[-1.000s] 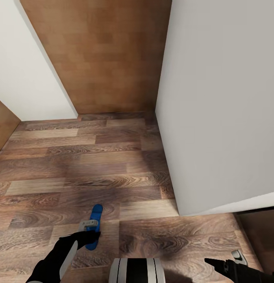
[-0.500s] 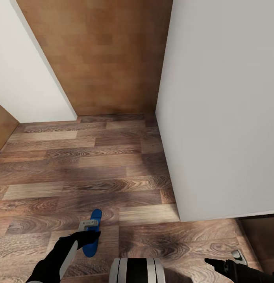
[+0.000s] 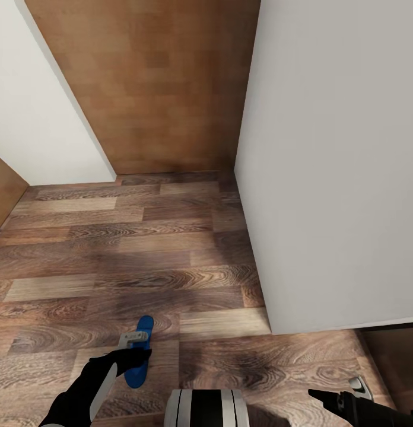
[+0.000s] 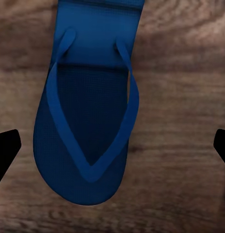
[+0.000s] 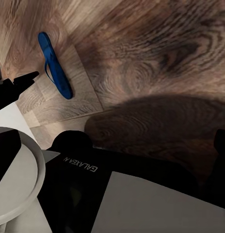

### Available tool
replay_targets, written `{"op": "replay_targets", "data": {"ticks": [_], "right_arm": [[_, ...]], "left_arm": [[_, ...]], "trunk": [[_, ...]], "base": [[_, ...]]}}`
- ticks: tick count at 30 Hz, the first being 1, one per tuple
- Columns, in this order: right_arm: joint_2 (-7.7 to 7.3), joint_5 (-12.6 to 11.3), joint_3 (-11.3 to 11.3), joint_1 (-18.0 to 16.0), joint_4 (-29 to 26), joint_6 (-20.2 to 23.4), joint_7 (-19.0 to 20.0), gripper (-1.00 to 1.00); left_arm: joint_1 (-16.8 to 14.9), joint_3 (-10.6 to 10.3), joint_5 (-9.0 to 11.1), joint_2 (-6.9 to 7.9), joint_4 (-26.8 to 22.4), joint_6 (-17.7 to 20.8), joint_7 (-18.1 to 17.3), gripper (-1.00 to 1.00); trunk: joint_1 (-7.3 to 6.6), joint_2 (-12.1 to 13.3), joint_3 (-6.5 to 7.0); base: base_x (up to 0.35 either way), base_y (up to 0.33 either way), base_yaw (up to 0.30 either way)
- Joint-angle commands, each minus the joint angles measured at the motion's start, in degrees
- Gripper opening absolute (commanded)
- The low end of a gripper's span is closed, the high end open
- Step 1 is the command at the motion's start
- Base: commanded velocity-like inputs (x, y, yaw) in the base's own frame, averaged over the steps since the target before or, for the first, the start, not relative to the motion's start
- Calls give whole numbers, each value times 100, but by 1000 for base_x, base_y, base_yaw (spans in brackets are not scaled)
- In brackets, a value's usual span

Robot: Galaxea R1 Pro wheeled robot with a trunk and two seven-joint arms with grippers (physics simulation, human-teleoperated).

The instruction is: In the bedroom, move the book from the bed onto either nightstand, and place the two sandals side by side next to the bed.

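In the head view, a brown wood-plank floor [image 3: 141, 249] ran back to a tan wooden door panel [image 3: 159, 83], with a plain white wall [image 3: 34, 118] on the left and a large white wall block [image 3: 337, 166] closing off the right side, its lower corner leaving a darker gap at the bottom right. Most of the planks between the two walls lay bare and open. Low in that view a flat bright blue sandal with a blue strap [image 3: 139, 350] lay on the floor, and the black left gripper [image 3: 134, 357] hung right over its near end; the black right gripper [image 3: 325, 398] reached in well apart at the lower right, and I could not tell how its jaws stood. In the left wrist view, the blue sandal [image 4: 90, 111] lay flat on the planks between the jaws, which were spread wide and clear of its edges. In the right wrist view, the sandal [image 5: 54, 65] lay on the planks beyond the robot's dark base [image 5: 122, 184], with a broad shadow on the wood beside it.
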Motion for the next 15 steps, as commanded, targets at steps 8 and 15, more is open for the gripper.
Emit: {"op": "replay_targets", "data": {"ticks": [8, 15], "right_arm": [[0, 2, -4, 2, -4, 22, 15, 100], [0, 2, -4, 0, -4, 22, 15, 100]], "left_arm": [[0, 10, 51, 0, -7, 38, -7, 100], [0, 10, 51, 0, -7, 38, -7, 100]], "trunk": [[7, -5, -70], [25, -15, -225]], "base": [[0, 0, 0], [0, 0, 0]]}}
